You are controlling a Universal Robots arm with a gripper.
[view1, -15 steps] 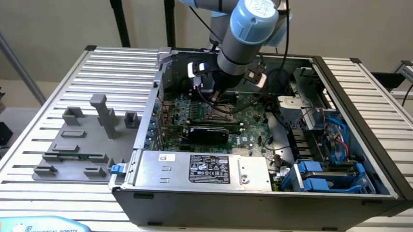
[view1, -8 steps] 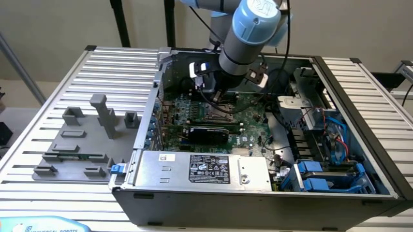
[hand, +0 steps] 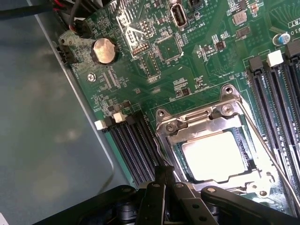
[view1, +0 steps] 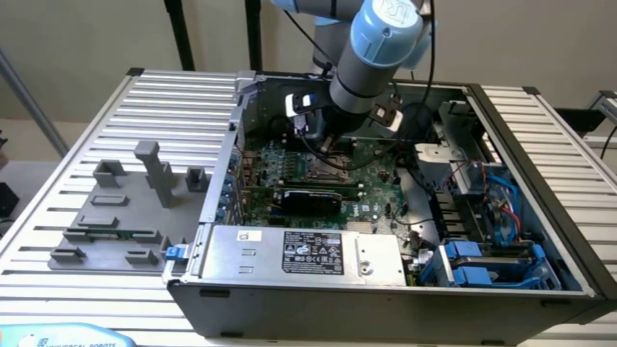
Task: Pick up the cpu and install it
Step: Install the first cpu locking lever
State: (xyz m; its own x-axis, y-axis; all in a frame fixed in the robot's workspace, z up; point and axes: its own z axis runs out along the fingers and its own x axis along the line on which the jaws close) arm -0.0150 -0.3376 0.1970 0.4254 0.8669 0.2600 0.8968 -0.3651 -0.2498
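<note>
The claw (hand: 165, 174), fingers closed together and holding nothing, hovers just beside the cpu (hand: 213, 157), which lies seated in the motherboard socket (hand: 199, 119).

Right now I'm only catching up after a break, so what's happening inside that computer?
A robot arm reaches into the open grey computer case, over the motherboard. Its pincer is shut and holds nothing, right at the edge of the metal-framed socket. The cpu already lies in that socket, silvery top up.
</note>
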